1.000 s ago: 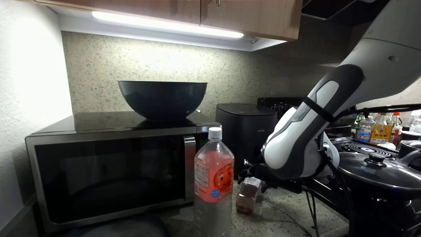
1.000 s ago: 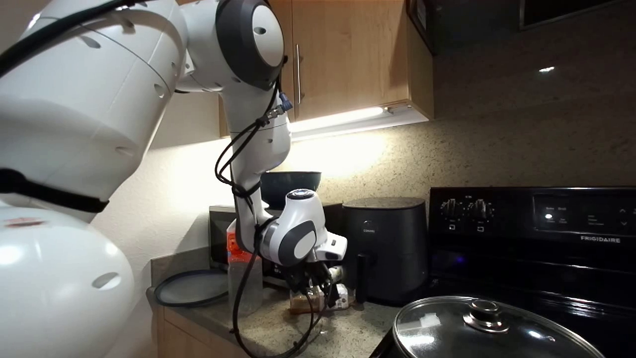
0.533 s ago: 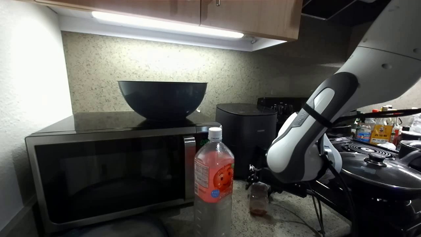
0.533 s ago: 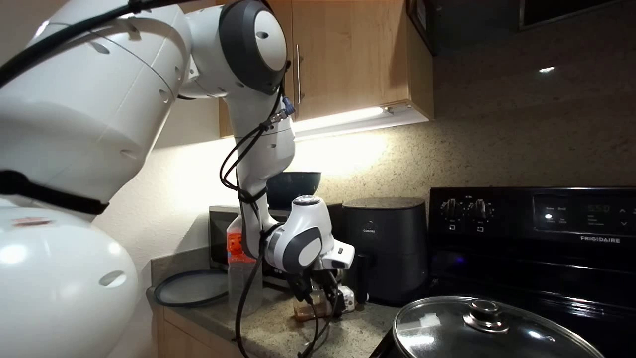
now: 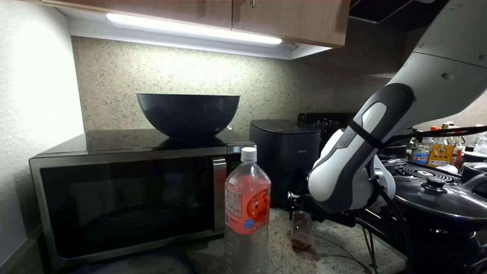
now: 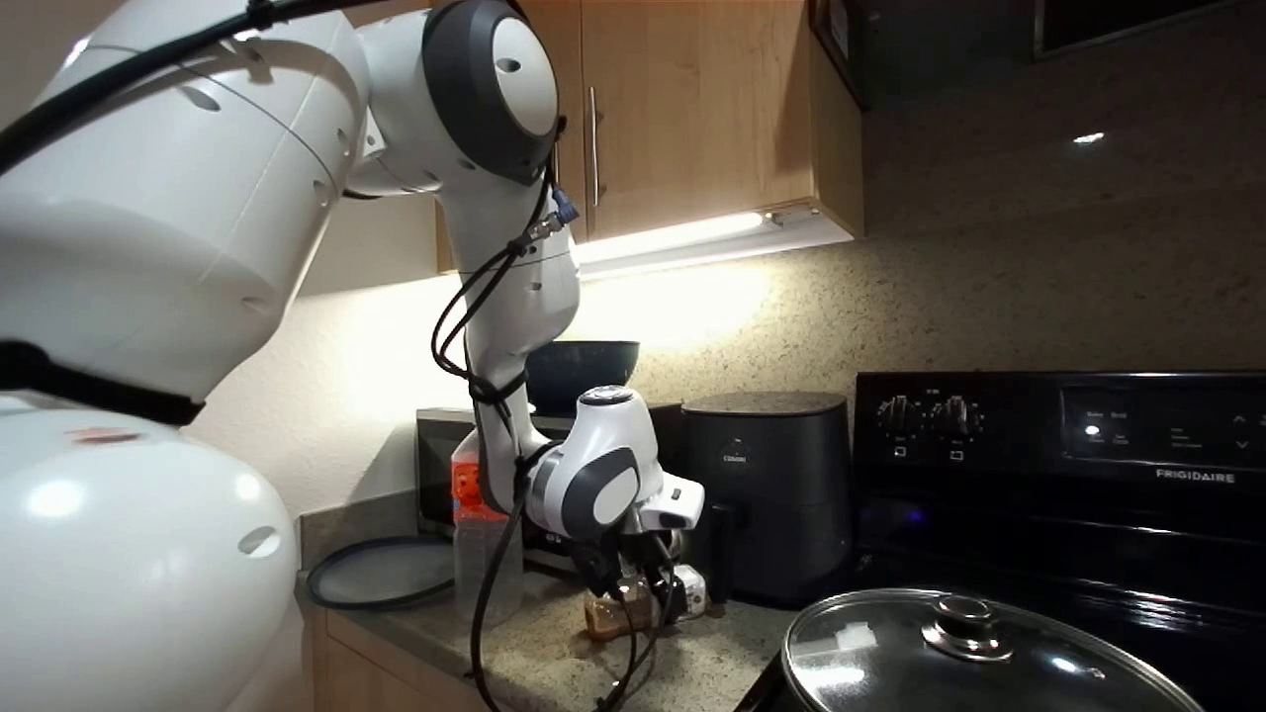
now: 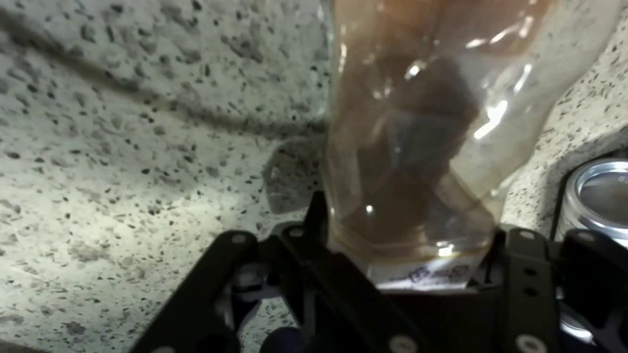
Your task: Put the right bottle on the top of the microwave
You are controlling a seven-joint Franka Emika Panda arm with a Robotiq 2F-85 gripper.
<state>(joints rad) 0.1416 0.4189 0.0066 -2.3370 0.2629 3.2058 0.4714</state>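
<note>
The right bottle (image 7: 417, 147), clear plastic with brownish liquid, lies on its side on the counter. My gripper (image 7: 409, 225) is closing on it, a dark finger touching each flank in the wrist view. In an exterior view the bottle (image 6: 621, 611) reaches out past both sides of the gripper (image 6: 648, 598), its pale label at the far end. Part of the bottle (image 5: 301, 230) is covered by the hand in an exterior view. The black microwave (image 5: 125, 205) stands against the wall with its door closed; in an exterior view the arm hides much of the microwave (image 6: 435, 470).
A large dark bowl (image 5: 188, 114) sits on the microwave's top. A tall red-labelled bottle (image 5: 249, 213) stands before the microwave. The black cylindrical appliance (image 6: 767, 494) is behind the hand. A metal can (image 7: 606, 196) is close to the jaws. A lidded pan (image 6: 969, 658) is on the stove.
The hand has come slightly lower, and the bottle has slid to the right in both exterior views, its slant a little different. In the last half second the hand has barely moved.
</note>
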